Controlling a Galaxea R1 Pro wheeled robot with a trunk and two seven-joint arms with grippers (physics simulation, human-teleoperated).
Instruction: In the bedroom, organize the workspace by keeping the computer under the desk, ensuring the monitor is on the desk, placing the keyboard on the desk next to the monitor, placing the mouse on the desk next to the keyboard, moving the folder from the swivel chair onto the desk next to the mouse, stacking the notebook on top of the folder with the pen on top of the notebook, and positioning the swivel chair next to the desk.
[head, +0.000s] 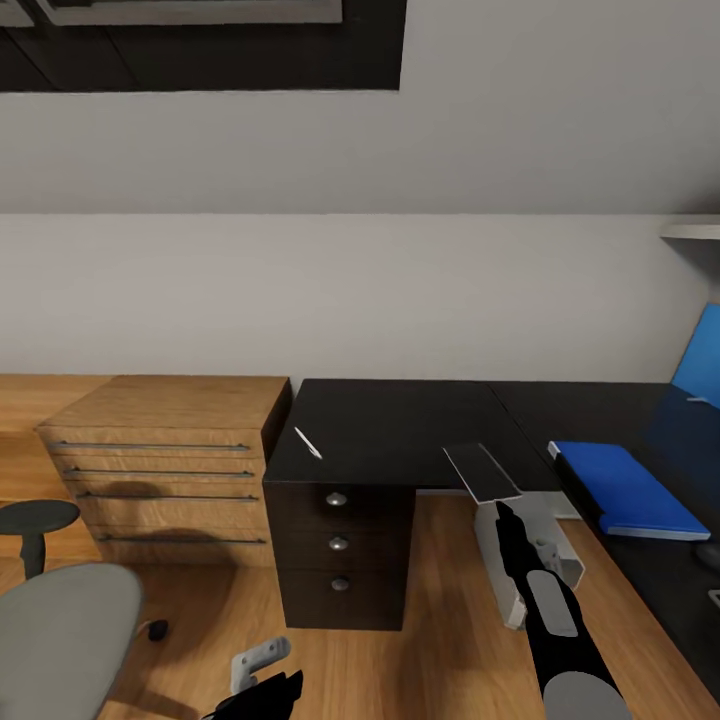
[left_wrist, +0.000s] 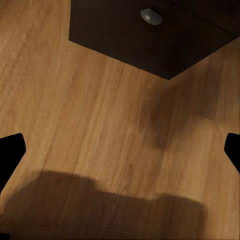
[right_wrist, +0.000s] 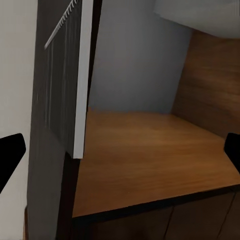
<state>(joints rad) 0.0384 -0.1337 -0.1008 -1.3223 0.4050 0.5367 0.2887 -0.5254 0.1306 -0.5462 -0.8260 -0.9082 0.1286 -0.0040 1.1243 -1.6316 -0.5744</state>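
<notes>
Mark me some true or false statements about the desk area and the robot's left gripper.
1. The blue folder lies on the black desk. True.
2. The folder sits on the grey chair. False: it is on the desk; the visible part of the seat is bare.
3. The dark drawers under the desk have three round knobs. True.
4. The oak chest stands on the desk's right. False: it is on the left in the head view.
5. The left gripper grips something. False: it is open above the wood floor.

black desk (head: 400, 420), blue folder (head: 632, 488), pen (head: 307, 442)
</notes>
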